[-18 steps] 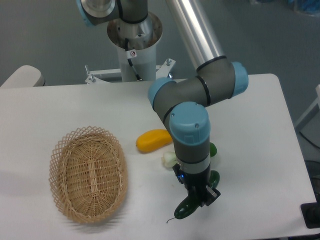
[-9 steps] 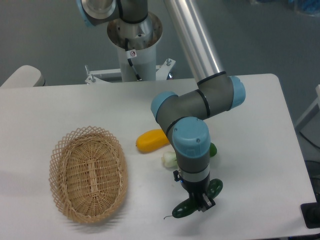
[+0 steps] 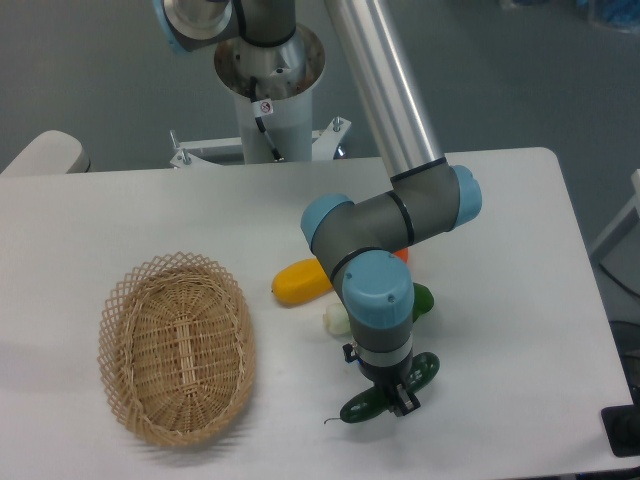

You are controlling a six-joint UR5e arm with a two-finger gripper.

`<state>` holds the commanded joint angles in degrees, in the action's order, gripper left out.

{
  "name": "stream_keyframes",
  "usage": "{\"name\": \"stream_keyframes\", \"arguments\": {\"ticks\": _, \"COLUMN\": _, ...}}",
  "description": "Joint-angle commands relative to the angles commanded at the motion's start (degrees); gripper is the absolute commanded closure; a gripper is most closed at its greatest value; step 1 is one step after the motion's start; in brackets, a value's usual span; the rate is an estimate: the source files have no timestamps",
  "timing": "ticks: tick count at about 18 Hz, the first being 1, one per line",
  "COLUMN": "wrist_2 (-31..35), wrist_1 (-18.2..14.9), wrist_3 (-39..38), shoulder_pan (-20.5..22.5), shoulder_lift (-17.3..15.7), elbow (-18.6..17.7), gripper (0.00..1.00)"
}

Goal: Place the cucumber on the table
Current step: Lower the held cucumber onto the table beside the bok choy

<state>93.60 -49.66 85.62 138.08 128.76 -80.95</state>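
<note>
The arm is lowering the cucumber [image 3: 388, 388] toward the worktop [image 3: 500, 300], and over the last second the wrist has been sinking steadily, so the dark green vegetable is now sitting lower than before. The gripper [image 3: 392, 392] is pointing straight down with its jaws pinching the cucumber across its middle; both ends are sticking out, the thin stem trailing to the left. It is looking to be at or just above the white surface, though actual contact is hard to tell from this angle. Just behind it, a yellow fruit [image 3: 302, 281] and a leafy green vegetable [image 3: 340, 318] with a white base are lying on the worktop, and the wicker basket [image 3: 177, 347] is sitting well apart to the left. Judging by the descent, the placing is nearly finished, with only 1 step left: spreading the jaws and lifting clear.
</note>
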Motion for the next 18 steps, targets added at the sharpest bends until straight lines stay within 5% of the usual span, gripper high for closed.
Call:
{"name": "stream_keyframes", "arguments": {"ticks": 8, "wrist_2": -0.09, "wrist_1": 0.0, "wrist_3": -13.27, "shoulder_pan": -1.5, "shoulder_lift": 1.41, "elbow": 0.0, "gripper": 0.66}}
{"name": "stream_keyframes", "arguments": {"ticks": 14, "wrist_2": -0.09, "wrist_1": 0.09, "wrist_3": -13.55, "shoulder_pan": -1.5, "shoulder_lift": 1.76, "elbow": -0.09, "gripper": 0.64}}
{"name": "stream_keyframes", "arguments": {"ticks": 16, "wrist_2": -0.09, "wrist_1": 0.18, "wrist_3": -13.28, "shoulder_pan": -1.5, "shoulder_lift": 1.76, "elbow": 0.0, "gripper": 0.57}}
{"name": "stream_keyframes", "arguments": {"ticks": 18, "wrist_2": -0.09, "wrist_1": 0.18, "wrist_3": -13.37, "shoulder_pan": -1.5, "shoulder_lift": 1.76, "elbow": 0.7, "gripper": 0.31}}
